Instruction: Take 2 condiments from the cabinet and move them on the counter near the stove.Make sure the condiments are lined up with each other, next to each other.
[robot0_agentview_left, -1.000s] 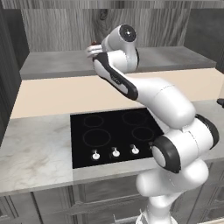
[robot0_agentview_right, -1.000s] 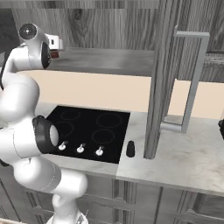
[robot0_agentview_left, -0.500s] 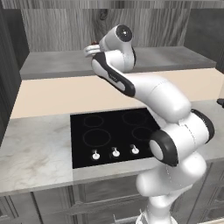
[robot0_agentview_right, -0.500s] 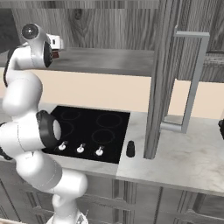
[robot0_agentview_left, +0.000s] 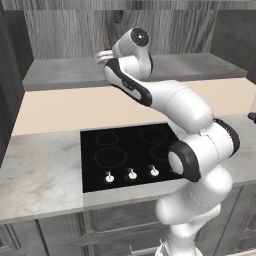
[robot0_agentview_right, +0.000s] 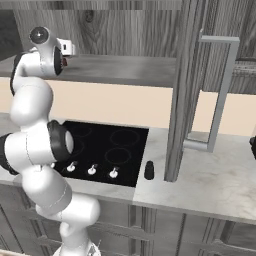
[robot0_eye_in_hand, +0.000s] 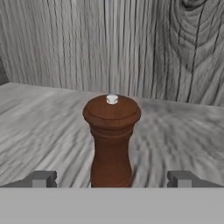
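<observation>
A reddish-brown pepper-mill condiment (robot0_eye_in_hand: 111, 140) stands upright on the cabinet's grey shelf (robot0_eye_in_hand: 39, 127), in front of the knotted back panel. My gripper (robot0_eye_in_hand: 111, 179) is open, one fingertip (robot0_eye_in_hand: 41, 178) on each side of the mill's base with wide gaps and no contact. From the base views the gripper (robot0_agentview_left: 101, 55) (robot0_agentview_right: 70, 48) reaches into the cabinet (robot0_agentview_left: 60, 72) above the stove (robot0_agentview_left: 130, 155). The black condiment (robot0_agentview_right: 149, 170) stands on the counter (robot0_agentview_right: 215, 180) just right of the stove (robot0_agentview_right: 107, 147).
The open cabinet door (robot0_agentview_right: 185, 90) with its long bar handle (robot0_agentview_right: 220, 95) hangs over the counter right of the stove, close to the black shaker. A beige backsplash band (robot0_agentview_left: 60, 107) runs under the shelf. Stove knobs (robot0_agentview_left: 131, 174) line the front edge.
The hand has crept slightly further over the shelf toward the mill. The jaws stay open and the black shaker has not moved.
</observation>
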